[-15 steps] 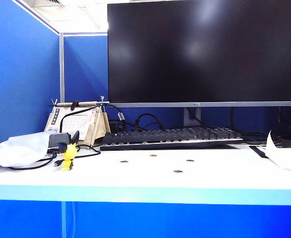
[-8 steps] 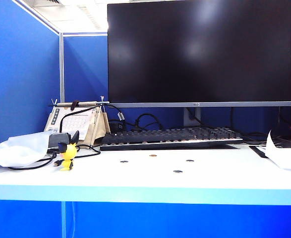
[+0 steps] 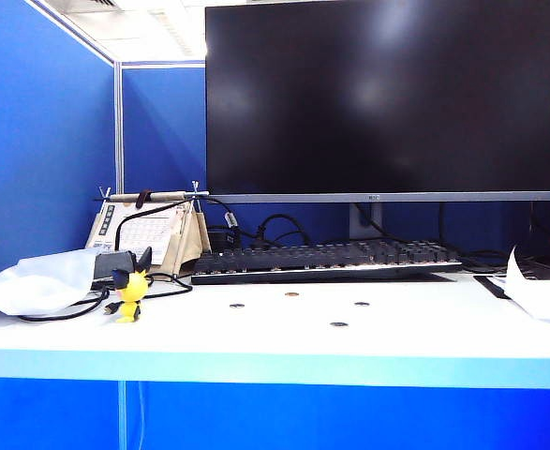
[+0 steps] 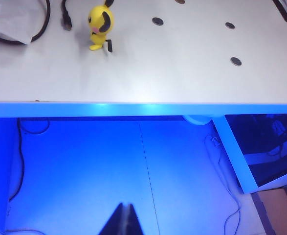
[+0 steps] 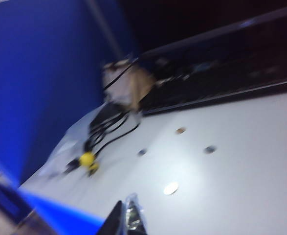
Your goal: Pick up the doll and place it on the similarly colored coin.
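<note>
The doll [image 3: 130,291], a tiny yellow figure with black-tipped ears, stands on the white table's left part, beside a black cable. The brownish coin [image 3: 291,294] lies flat near the table's middle, in front of the keyboard, well to the doll's right. Neither gripper shows in the exterior view. My left gripper [image 4: 126,209] is shut and empty, hanging before the table's front edge over the floor, with the doll [image 4: 100,22] far beyond it. In the blurred right wrist view my right gripper [image 5: 127,205] is shut over the table's near edge, away from the doll [image 5: 87,159] and the coin [image 5: 181,130].
Three dark grey coins [image 3: 237,306] [image 3: 361,304] [image 3: 338,324] lie around the brownish one. A keyboard [image 3: 326,258] and large monitor [image 3: 378,98] stand behind. A white plastic bag [image 3: 31,281], cables and a desk calendar [image 3: 153,234] crowd the left; paper [image 3: 537,295] lies at the right.
The doll and the coins keep their places on the table. The exterior picture itself sits a hair further right than before.
</note>
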Motion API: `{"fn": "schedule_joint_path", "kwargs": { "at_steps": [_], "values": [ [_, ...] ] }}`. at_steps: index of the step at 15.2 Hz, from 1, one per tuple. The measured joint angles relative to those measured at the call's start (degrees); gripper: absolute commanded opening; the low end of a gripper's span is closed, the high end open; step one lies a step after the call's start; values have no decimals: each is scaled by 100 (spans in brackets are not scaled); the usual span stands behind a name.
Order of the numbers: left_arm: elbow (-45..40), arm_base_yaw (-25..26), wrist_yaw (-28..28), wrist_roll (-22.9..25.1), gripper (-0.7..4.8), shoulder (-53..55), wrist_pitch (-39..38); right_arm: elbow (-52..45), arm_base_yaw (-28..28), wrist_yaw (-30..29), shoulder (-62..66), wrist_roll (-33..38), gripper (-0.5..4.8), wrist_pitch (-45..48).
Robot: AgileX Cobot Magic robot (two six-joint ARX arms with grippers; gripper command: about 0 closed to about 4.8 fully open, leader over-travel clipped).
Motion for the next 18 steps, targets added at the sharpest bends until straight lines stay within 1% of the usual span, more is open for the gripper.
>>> {"fn": "schedule_joint_path", "kwargs": {
  "at_steps": [1,2,3,4,6,7,8,9,10,11,12,13,14,15,16,17,18],
  "values": [
    [0,0,4,46,12,0,0,42,0,-315,160,-66,23,-11],
    [0,0,17,247,37,0,0,192,0,-673,437,-339,23,-138],
    [0,0,20,448,37,2,2,417,4,-756,811,-634,22,-280],
    [0,0,20,691,37,2,0,485,4,-756,1137,-737,22,-258],
    [0,0,118,973,41,2,7,553,20,-776,1934,-896,22,-358],
    [0,0,166,1029,66,4,4,723,122,-863,2544,-1043,22,-511],
    [-2,0,166,1029,102,4,48,1071,387,-894,3189,-1263,22,-516],
    [-2,0,168,1023,149,4,120,1333,595,-785,3541,-1453,22,-518],
    [-2,0,199,1027,185,4,243,1569,780,-616,3792,-1637,22,-520],
    [0,0,273,1029,247,4,391,1860,979,-352,4076,-1810,23,-511],
    [0,0,313,1027,253,7,584,2192,1213,44,4400,-2083,23,-428],
    [0,0,295,1027,294,11,651,2275,1263,116,4529,-2201,23,-341],
    [0,0,210,1025,327,74,708,2291,1294,155,4730,-2308,24,-63],
    [0,0,157,1027,352,160,734,2288,1283,162,4815,-2330,62,31],
    [0,0,101,1104,352,367,802,2286,1281,160,4959,-2343,118,184],
    [4,0,76,1154,352,839,1012,2282,1285,155,5051,-2350,137,205],
    [48,0,76,1154,356,1134,1176,2280,1287,144,5051,-2350,168,184]
  ]
}}
